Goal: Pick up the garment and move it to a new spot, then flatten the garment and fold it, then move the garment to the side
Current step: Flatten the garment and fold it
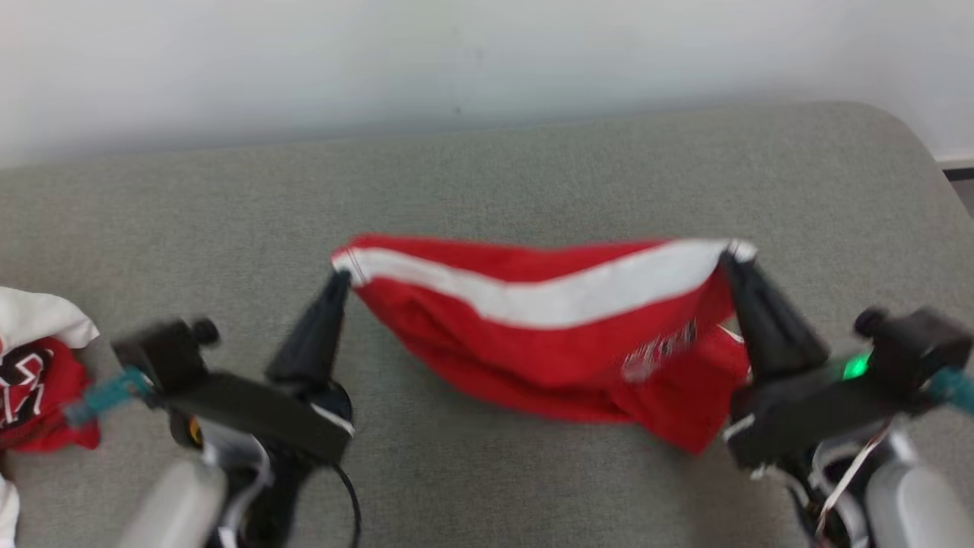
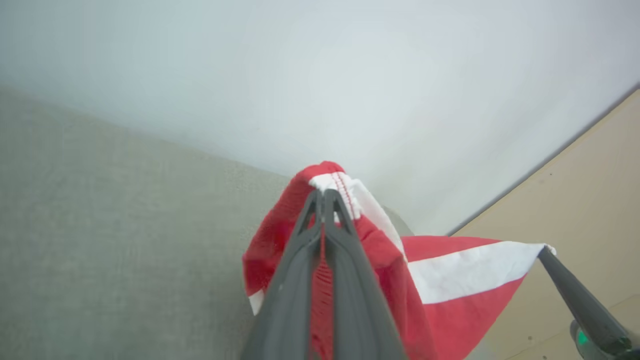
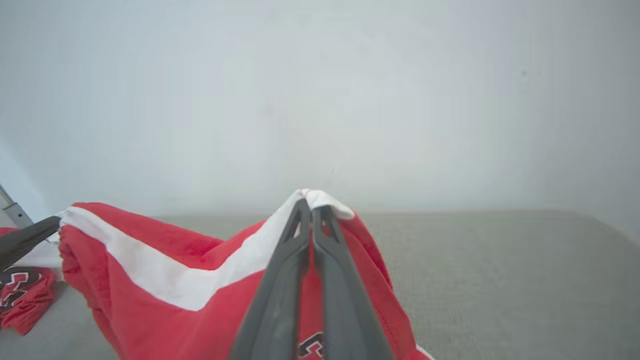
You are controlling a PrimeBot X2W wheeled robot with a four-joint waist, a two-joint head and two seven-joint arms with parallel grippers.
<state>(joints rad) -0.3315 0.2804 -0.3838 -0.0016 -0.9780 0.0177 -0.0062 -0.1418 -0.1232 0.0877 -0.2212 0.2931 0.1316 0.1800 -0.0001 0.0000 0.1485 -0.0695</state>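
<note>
Red white-banded garment [image 1: 548, 335], stretched, sagging

Crumpled red-white cloth [image 1: 44, 377] at left

A bare, lab-like room — grey padded table [image 1: 487, 175] against a blank white wall [image 1: 304, 53].

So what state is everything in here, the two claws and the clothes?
red garment: held up and stretched out by its white band, the rest sagging in folds.
left gripper: shut on one end of the band.
right gripper: shut on the other end.
second garment: crumpled, lying on the table at the left, untouched.
</note>
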